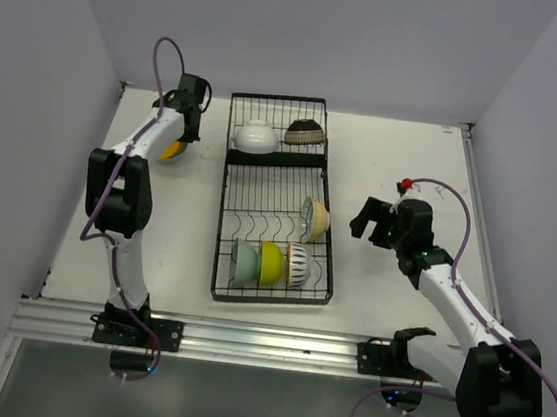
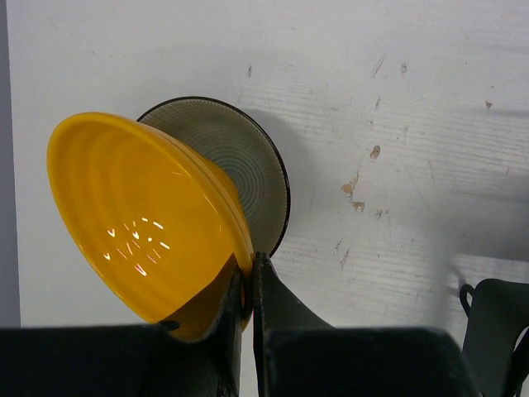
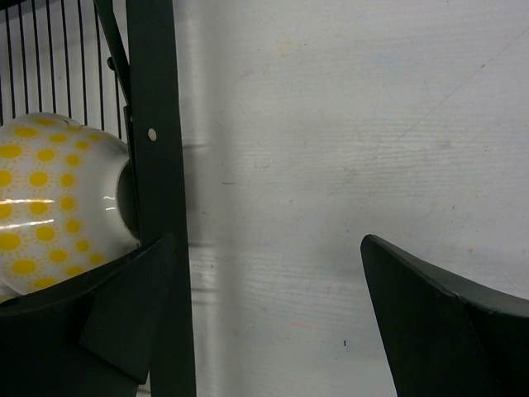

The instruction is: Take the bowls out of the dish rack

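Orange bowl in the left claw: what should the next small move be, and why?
Probably lower the orange bowl into the dark-rimmed bowl, then open the left claw. The claw is shut on the orange bowl's rim and holds it tilted, away from the dish rack. The dark-rimmed bowl already lies on the table just behind it.

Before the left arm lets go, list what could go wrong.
1. The left hand pinches the orange bowl only at its rim, tilted above the dark-rimmed bowl; released so, it may tip or strike that bowl.
2. The right hand stands open right by the dish rack's frame bar, beside the dotted bowl; reaching in could snag the wire.
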Controlling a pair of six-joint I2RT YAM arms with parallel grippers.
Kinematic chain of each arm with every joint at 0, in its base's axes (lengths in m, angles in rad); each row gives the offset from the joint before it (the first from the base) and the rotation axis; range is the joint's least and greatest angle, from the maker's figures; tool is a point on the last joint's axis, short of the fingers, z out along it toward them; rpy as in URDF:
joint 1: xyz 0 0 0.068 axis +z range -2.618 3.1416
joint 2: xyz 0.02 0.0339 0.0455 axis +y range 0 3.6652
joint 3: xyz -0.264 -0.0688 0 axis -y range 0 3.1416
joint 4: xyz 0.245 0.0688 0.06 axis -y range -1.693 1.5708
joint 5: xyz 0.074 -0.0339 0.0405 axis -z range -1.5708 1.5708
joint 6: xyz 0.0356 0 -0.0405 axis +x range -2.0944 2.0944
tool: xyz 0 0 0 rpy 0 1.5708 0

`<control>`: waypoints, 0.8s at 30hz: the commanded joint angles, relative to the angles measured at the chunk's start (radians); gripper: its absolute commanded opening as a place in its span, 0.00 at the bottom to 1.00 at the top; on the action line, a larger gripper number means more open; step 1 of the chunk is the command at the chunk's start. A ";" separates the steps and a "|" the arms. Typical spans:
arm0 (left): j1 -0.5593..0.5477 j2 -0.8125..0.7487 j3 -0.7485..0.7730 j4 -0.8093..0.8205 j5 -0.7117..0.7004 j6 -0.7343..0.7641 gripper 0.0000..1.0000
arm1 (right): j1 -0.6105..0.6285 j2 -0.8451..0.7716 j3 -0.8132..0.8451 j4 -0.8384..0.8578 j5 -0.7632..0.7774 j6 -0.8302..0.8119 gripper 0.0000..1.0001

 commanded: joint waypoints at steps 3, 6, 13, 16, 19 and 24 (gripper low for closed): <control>0.010 -0.003 0.025 0.011 -0.033 0.010 0.11 | 0.006 0.002 0.043 0.010 0.006 -0.014 0.99; 0.010 -0.001 0.027 0.013 -0.038 0.012 0.18 | 0.004 0.004 0.043 0.010 0.004 -0.014 0.98; 0.010 0.016 0.025 0.008 -0.044 0.003 0.25 | 0.006 0.004 0.043 0.010 0.007 -0.014 0.98; 0.010 0.013 0.025 0.009 -0.046 -0.001 0.36 | 0.004 0.004 0.042 0.010 0.009 -0.014 0.98; 0.010 0.000 0.023 0.009 -0.050 -0.002 0.48 | 0.004 0.005 0.042 0.010 0.009 -0.014 0.99; 0.008 -0.041 0.008 0.019 -0.036 -0.005 0.55 | 0.004 0.007 0.042 0.010 0.009 -0.014 0.99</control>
